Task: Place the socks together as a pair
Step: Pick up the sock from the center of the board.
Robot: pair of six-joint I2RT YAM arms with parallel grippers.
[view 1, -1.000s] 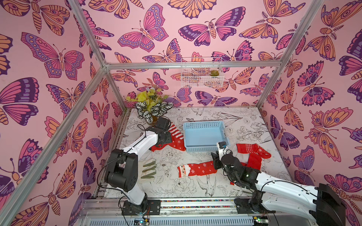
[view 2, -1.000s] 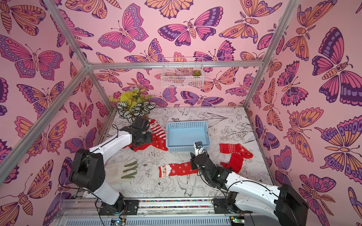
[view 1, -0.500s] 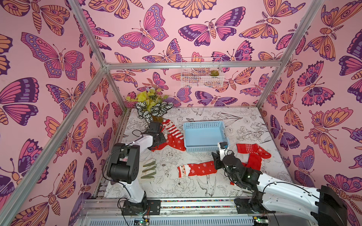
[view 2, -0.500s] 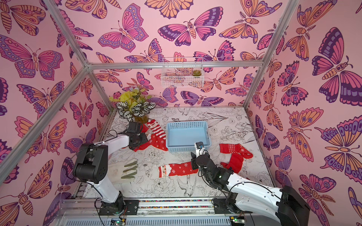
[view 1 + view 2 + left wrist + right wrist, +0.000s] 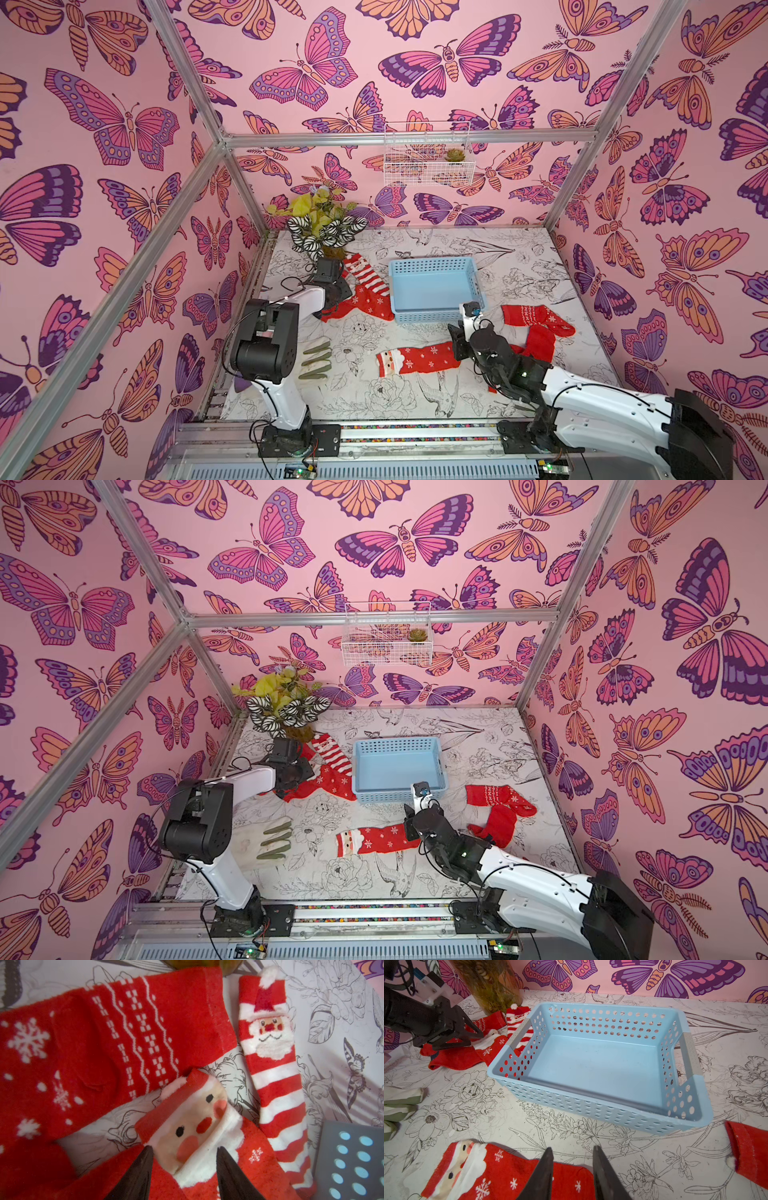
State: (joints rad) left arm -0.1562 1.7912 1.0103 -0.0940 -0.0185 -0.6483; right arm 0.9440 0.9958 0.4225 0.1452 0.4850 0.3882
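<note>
Left of the blue basket [image 5: 432,266] lies a heap of red socks: a Santa-faced striped sock [image 5: 272,1076], a white-patterned snowflake sock [image 5: 124,1032] and a Santa-faced snowflake sock [image 5: 193,1122]. My left gripper [image 5: 185,1148] presses down on that last sock, open, one finger on each side of Santa's beard; in a top view the left gripper [image 5: 338,291] covers part of the heap. A matching Santa snowflake sock [image 5: 419,359] lies flat at the front. My right gripper [image 5: 572,1148] stands open over its toe end [image 5: 571,1180]. Two more red socks [image 5: 532,318] lie at the right.
A cream glove with green fingertips [image 5: 316,361] lies at the front left. A potted plant [image 5: 324,228] stands in the back left corner, close behind the heap. A wire basket [image 5: 428,153] hangs on the back wall. The blue basket's near wall [image 5: 591,1103] stands just beyond my right fingertips.
My left gripper has slid a little to the left and lower over the heap, its arm folding, and its jaws have narrowed. The right arm and the front sock have barely moved.
</note>
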